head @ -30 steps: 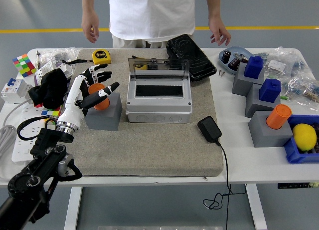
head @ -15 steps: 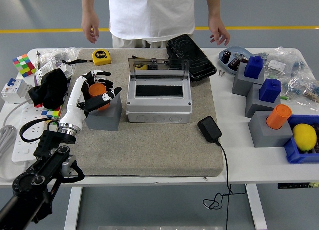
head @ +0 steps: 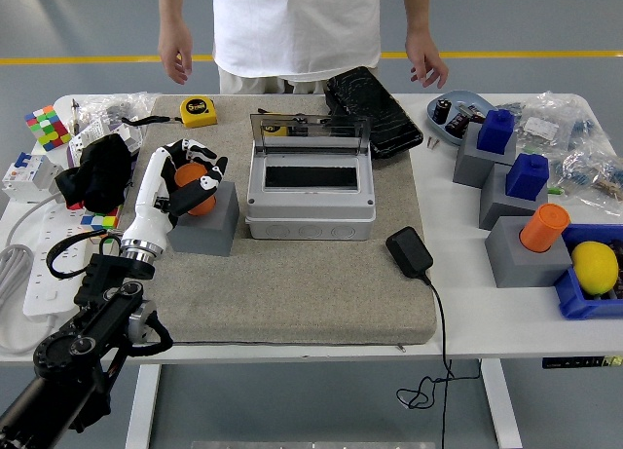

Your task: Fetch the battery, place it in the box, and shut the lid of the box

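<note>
While my left hand (head: 190, 179) curls around the orange battery (head: 194, 187) on its grey block (head: 203, 220), a loose pinch could drop it.

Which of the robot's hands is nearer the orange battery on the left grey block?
Left. The left hand has its fingers curled around the orange battery; the right hand is out of view.

White table (head: 467, 313) on grey floor (head: 78, 30) with a yellow line (head: 97, 58).
</note>
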{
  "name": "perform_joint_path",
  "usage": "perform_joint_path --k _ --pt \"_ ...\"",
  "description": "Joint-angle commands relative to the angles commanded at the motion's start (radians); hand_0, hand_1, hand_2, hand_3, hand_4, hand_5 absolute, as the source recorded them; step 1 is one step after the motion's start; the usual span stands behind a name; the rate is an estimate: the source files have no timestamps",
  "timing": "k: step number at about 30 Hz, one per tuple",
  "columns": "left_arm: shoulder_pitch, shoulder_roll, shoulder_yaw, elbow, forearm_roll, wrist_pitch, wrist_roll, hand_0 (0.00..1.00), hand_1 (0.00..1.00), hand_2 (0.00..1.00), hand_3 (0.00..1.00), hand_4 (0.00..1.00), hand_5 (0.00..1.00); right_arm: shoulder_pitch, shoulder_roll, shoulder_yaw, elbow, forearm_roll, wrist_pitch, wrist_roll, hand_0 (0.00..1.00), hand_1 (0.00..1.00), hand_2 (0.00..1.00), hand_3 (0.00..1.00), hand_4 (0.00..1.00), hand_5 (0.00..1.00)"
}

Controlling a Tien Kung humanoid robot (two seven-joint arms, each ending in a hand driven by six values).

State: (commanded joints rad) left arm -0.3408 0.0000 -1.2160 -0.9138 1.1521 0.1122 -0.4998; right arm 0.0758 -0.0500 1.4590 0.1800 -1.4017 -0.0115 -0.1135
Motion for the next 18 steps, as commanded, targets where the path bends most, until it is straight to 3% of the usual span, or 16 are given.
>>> perform_joint_path --k 1,11,15,18 --pt "-0.003 0.000 0.003 0.001 -0.008 0.000 -0.005 0.159 0.116 0.218 0.326 0.611 0.002 0.001 0.000 -0.001 0.000 0.000 -0.001 0.002 0.672 0.653 0.682 0.608 0.998 0.594" --pt "-0.008 0.000 0.020 -0.007 -0.023 0.001 -0.029 0.131 0.099 0.203 0.321 0.598 0.002 0.002 0.001 0.001 0.000 0.005 -0.018 0.031 0.653 0.642 0.675 0.600 0.998 0.594" --pt "-0.008 0.000 0.010 -0.063 0.038 0.013 -0.012 0.119 0.092 0.199 0.320 0.591 0.002 0.000 0.002 0.007 0.000 0.000 -0.019 0.029 0.648 0.639 0.673 0.598 0.998 0.592" --pt "-0.016 0.016 0.005 -0.144 0.134 0.035 0.032 0.119 0.092 0.199 0.320 0.591 0.002 -0.002 0.001 0.011 0.000 -0.002 -0.019 0.029 0.648 0.639 0.673 0.598 0.998 0.592"
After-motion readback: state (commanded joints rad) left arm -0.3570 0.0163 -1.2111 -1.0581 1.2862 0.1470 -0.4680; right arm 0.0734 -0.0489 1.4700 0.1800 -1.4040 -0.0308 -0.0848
